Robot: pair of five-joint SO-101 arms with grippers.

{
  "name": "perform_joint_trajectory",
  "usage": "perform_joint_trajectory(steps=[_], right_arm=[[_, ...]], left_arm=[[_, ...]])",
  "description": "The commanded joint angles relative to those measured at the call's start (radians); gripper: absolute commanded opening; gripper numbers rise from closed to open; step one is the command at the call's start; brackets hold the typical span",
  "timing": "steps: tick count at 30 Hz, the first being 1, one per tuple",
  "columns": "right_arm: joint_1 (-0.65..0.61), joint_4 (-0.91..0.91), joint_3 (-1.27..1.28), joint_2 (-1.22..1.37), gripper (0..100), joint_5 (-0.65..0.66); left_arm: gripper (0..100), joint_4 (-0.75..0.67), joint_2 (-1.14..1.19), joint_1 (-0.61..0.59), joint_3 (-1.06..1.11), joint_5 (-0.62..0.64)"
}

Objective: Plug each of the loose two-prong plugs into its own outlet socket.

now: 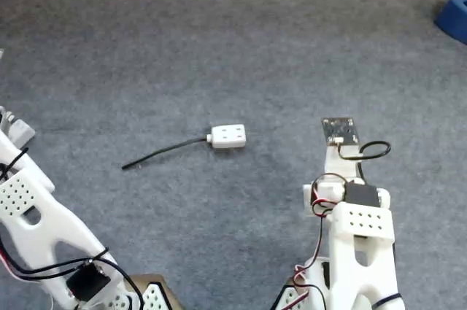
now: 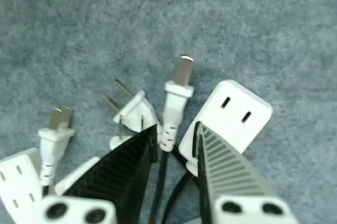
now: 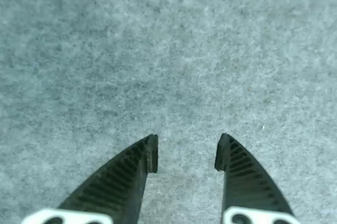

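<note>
- Step in hand: grabbing the first plug. Nothing reads as plugged in; four plugs lie loose with bare prongs.
- Left jaws are spread, astride the neck of the middle plug [image 2: 176, 97], with its black cord running back between them. Not clamped on it, as I read it.
- The pile sits under the left arm [image 1: 36, 215], so probably by the desk's left edge.
- Next move: close on the neck, lift clear, and line the prongs up with the slots of the near socket [image 2: 231, 116], which lies just beside the plug.
- In the way: the angled plug [image 2: 131, 110] is right against the black jaw. Cords are bunched under the jaws and could drag along.
- The outer plug [image 2: 55, 134] and end socket [image 2: 18, 182] lie further along the same pile.
- The lone socket [image 1: 228, 136] is mid-desk with its cord trailing toward the left edge, well apart from both arms.
- Right jaws are spread with nothing between them, over bare grey desk. The right arm [image 1: 361, 230] is by the near edge.
- A blue object [image 1: 454, 18] sits at the far right corner, clear of the work.
</note>
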Motion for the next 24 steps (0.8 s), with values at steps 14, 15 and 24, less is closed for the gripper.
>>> perform_joint_trajectory(steps=[14, 15, 24], right_arm=[[-0.005, 0.010, -0.007, -0.021, 18.9, 0.011], [-0.005, 0.010, -0.007, -0.021, 18.9, 0.011], [-0.005, 0.010, -0.007, -0.021, 18.9, 0.011]], left_arm=[[13, -0.041, 0.124, -0.045, 0.002, -0.046], [9, -0.041, 0.122, -0.044, 0.002, -0.066], [3, -0.040, -0.018, -0.030, 0.005, -0.037]])
